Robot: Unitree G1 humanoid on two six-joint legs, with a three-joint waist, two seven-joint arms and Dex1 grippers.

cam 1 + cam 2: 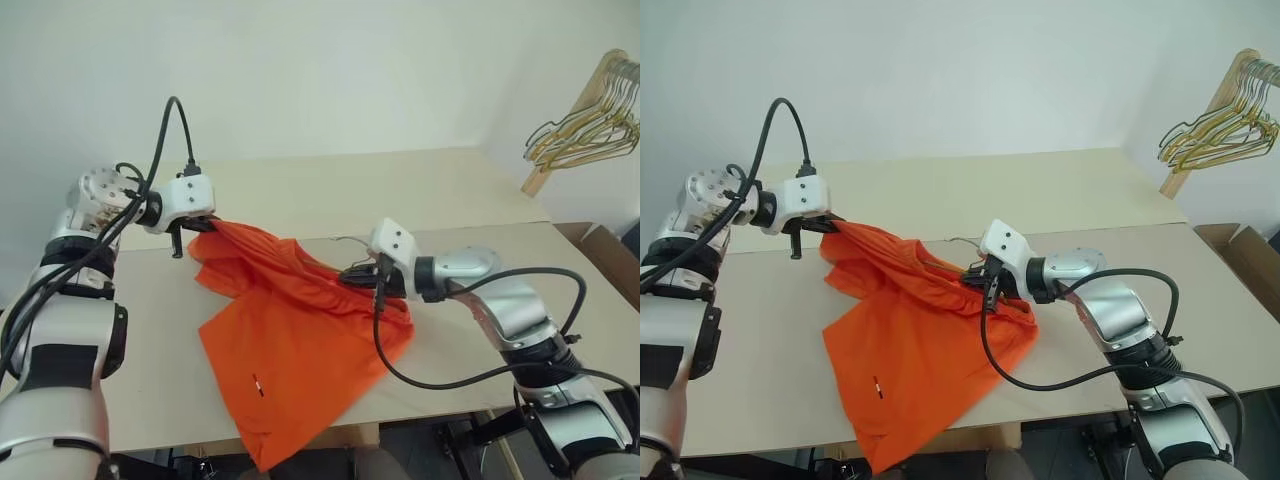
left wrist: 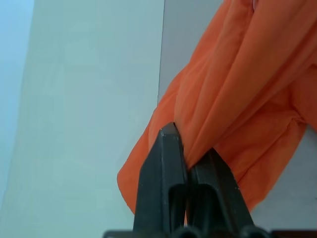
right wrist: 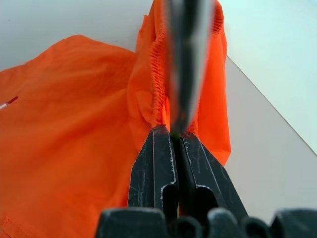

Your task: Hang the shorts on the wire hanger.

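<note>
Two grippers are holding things over the light wooden table (image 1: 470, 200). The left gripper (image 1: 197, 226) is pinching one end of the orange shorts (image 1: 290, 340), its fingers (image 2: 166, 168) squeezed tight on the cloth and lifting it off the table. The right gripper (image 1: 352, 274) is squeezing shut on the wire hanger (image 3: 185, 64), a thin grey wire lying against the gathered waistband. Most of the shorts are lying on the table between the two arms, with one leg hanging over the near edge. A bunch of gold and green hangers (image 1: 590, 125) is hanging on a wooden rack far to the right.
</note>
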